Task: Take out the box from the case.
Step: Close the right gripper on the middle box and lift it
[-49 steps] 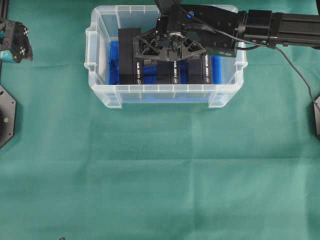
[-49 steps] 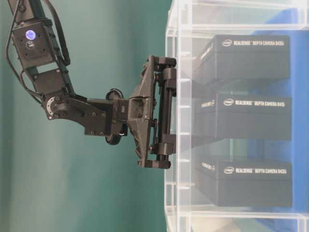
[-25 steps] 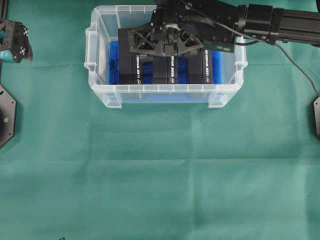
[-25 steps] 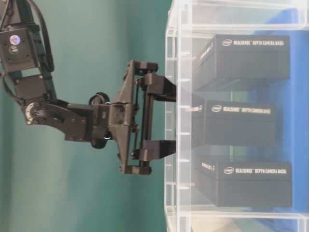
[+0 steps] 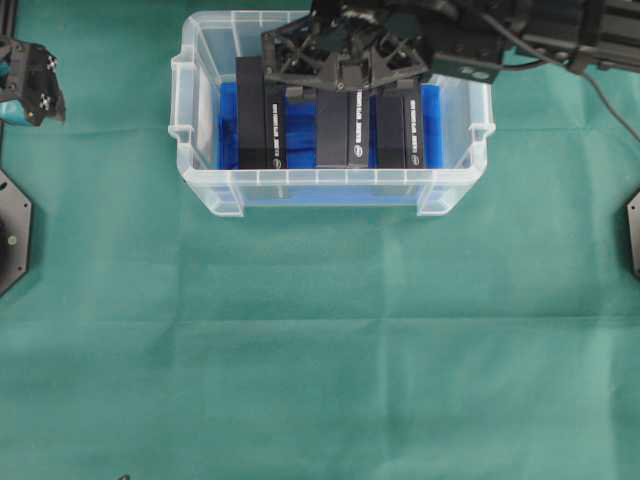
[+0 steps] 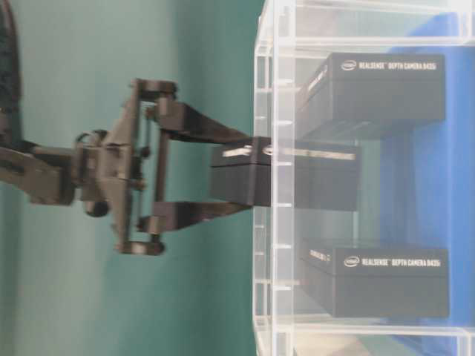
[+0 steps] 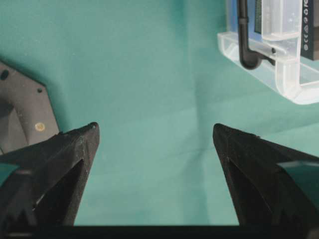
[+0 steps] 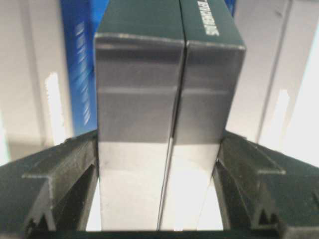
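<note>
The case is a clear plastic bin with a blue cloth on its bottom. Three black boxes stand in it side by side. My right gripper is shut on the middle box. In the table-level view that gripper holds this box raised, with its top end past the case rim. In the right wrist view the box fills the gap between my fingers. My left gripper is open and empty at the far left, away from the case.
Two other black boxes stay on the case bottom on either side of the held one. The left wrist view shows green cloth between my open left gripper and a case corner. Black base plates sit at the table's edges.
My right gripper has lifted the middle box, so the box's top end now stands past the case rim. The left arm has not moved.
</note>
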